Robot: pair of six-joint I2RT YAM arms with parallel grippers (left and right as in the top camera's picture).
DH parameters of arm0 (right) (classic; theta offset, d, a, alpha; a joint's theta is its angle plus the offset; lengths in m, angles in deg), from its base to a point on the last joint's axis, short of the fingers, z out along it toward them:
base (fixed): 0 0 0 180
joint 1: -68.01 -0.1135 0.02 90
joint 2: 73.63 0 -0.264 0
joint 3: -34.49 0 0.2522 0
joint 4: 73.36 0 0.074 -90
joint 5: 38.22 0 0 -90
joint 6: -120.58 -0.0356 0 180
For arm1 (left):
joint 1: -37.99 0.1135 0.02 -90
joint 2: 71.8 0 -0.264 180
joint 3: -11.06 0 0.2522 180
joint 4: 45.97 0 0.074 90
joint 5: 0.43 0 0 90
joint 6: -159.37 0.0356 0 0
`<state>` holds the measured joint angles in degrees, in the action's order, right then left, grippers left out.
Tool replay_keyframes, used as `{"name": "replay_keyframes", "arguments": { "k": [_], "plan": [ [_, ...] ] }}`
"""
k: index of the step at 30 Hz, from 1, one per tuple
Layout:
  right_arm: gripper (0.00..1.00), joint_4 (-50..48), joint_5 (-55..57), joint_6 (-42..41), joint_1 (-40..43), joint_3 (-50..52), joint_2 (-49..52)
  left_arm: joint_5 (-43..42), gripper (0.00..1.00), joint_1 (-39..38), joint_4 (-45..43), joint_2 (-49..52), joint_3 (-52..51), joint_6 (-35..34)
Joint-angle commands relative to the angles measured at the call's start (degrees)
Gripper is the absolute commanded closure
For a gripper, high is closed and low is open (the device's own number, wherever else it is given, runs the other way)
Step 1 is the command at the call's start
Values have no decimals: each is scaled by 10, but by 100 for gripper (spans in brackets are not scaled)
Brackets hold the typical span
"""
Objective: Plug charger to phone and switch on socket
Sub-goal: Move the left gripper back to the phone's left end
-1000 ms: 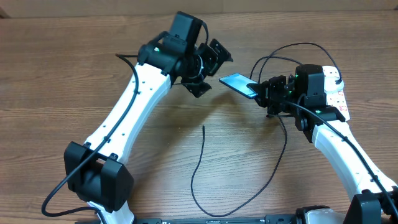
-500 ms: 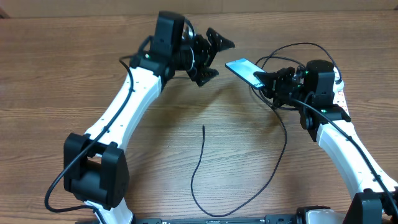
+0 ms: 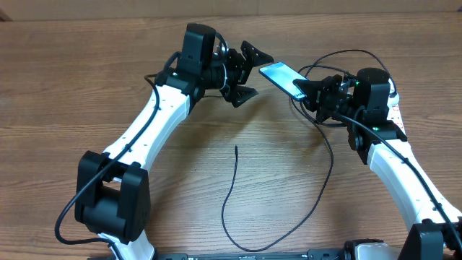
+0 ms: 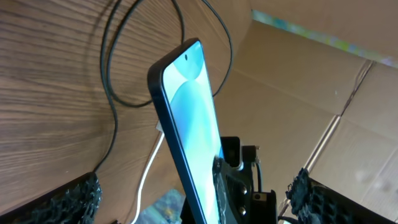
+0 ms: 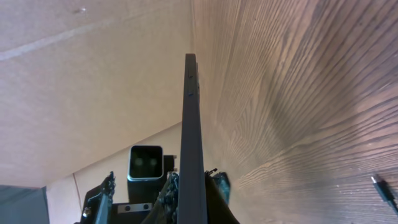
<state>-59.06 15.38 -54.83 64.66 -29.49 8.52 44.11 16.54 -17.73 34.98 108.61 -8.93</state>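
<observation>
Phone (image 3: 283,78) pinched at one end in right claw (image 3: 310,92) above desk (image 3: 65,94), left claw (image 3: 251,72) wide open, empty, near its free end, charger (image 3: 232,180) loose on desk

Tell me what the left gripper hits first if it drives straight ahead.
Most likely the phone, held up by the right gripper: the left wrist view shows it centred in the open left gripper. The remaining gap is hard to judge.
</observation>
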Motion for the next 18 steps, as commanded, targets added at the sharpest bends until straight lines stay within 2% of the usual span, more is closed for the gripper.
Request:
{"name": "replay_keyframes", "arguments": {
  "k": [1, 6, 18],
  "plan": [
    [96, -16, -30, -23, 0, -12, -2, -5, 0, -13, -26, -3, -19, -30],
    [96, -16, -45, -77, 0, -12, -2, 16, 0, -27, -45, -3, -27, -45],
    [96, -43, -81, -122, -5, -12, -2, 56, 0, -29, -44, -3, -27, -106]
  ]
}}
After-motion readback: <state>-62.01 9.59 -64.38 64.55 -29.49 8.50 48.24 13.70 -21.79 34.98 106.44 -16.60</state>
